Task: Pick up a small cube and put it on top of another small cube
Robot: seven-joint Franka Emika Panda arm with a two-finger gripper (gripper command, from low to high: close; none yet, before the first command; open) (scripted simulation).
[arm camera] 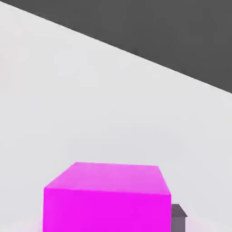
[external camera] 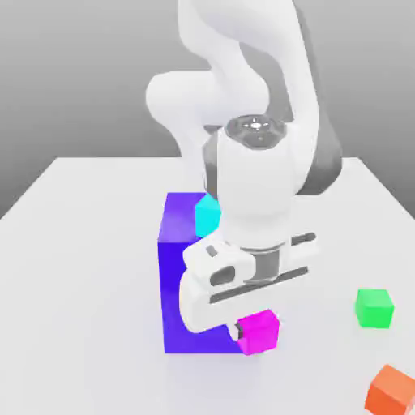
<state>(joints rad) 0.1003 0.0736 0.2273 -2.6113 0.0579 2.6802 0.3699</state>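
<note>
Item: white arm (external camera: 243, 73), reaching down over a pale grey desk (external camera: 81, 243), its wrist housing facing the exterior view. End effector (external camera: 253, 323): clenched on the small magenta cube (external camera: 259, 331), which sits directly under the hand; one dark fingertip (arm camera: 178, 213) is visible pressed against the side of that cube in the hand view, where the cube (arm camera: 107, 197) appears close up with the bare desk surface (arm camera: 90, 99) spreading beyond it. Whether the magenta cube rests on the desk or is raised slightly off it cannot be told. Item: large blue-violet block (external camera: 185, 275), upright on the desk, immediately beside the hand on the exterior view's left; the magenta cube is at the block's lower front corner, just beside it. Item: cyan cube (external camera: 207, 213), seen at the block's upper edge next to the arm's wrist, partly hidden by the arm. Item: green cube (external camera: 374, 308), resting on the desk well apart from the others, toward the exterior view's right. Item: orange cube (external camera: 392, 391), on the desk nearer the exterior view's lower right corner, partly cut off by the frame edge, near the green cube.
</note>
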